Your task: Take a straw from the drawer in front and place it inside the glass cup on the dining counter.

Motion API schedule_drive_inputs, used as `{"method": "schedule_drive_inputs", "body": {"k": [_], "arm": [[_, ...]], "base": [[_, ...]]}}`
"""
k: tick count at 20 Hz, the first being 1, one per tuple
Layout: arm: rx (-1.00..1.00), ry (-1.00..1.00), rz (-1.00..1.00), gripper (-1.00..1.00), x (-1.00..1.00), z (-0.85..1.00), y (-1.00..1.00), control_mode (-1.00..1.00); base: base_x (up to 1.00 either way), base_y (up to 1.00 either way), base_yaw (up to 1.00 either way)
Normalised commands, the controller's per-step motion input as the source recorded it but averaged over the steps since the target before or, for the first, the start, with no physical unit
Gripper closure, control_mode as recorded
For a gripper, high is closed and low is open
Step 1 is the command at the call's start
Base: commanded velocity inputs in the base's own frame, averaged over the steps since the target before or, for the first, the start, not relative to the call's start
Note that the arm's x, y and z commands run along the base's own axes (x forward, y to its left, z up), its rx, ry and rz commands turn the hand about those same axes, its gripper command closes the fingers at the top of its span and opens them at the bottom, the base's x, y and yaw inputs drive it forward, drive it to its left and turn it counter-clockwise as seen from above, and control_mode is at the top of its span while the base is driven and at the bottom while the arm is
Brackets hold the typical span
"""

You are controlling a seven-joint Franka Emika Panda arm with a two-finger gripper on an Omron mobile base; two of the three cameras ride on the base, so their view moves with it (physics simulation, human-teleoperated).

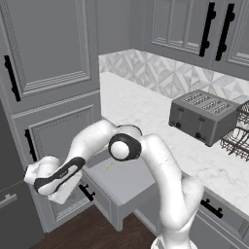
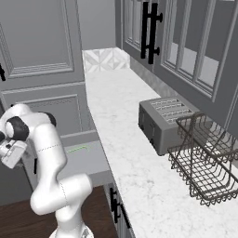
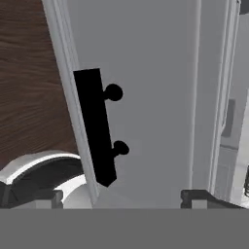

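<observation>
Letting go of the black handle [image 3: 97, 126], fingers [image 3: 44, 197] wide apart, holding nothing. Drawer [image 1: 124, 182] pulled open, green straw [image 1: 109, 166] lying flat inside near the back. Next, lifting up over the front, coming down straight, pinching the middle softly.

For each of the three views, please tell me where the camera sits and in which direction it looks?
Left base view: behind the arm, left; looks down at the open grey drawer holding the thin light-green straw; the white arm shows.
Right base view: behind, right; same drawer, straw and grey metal toaster.
Hand view: on the hand; faces the drawer's black bar handle; open gripper.
</observation>
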Motion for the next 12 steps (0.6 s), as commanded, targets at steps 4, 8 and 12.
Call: {"method": "schedule_drive_inputs", "body": {"k": [4, 8, 12], "arm": [[0.56, 0.2, 0.08, -1.0, -0.54, 0.58, 0.0, -1.0], [0.39, 0.01, 0.03, -1.0, -0.46, 0.92, -0.35, -1.0], [0.29, 0.0, 0.0, -1.0, 0.03, 0.88, -0.74, -1.0]], "base": [[0.0, 0.0, 0.0], [0.0, 0.0, 0.0], [0.0, 0.0, 0.0]]}}
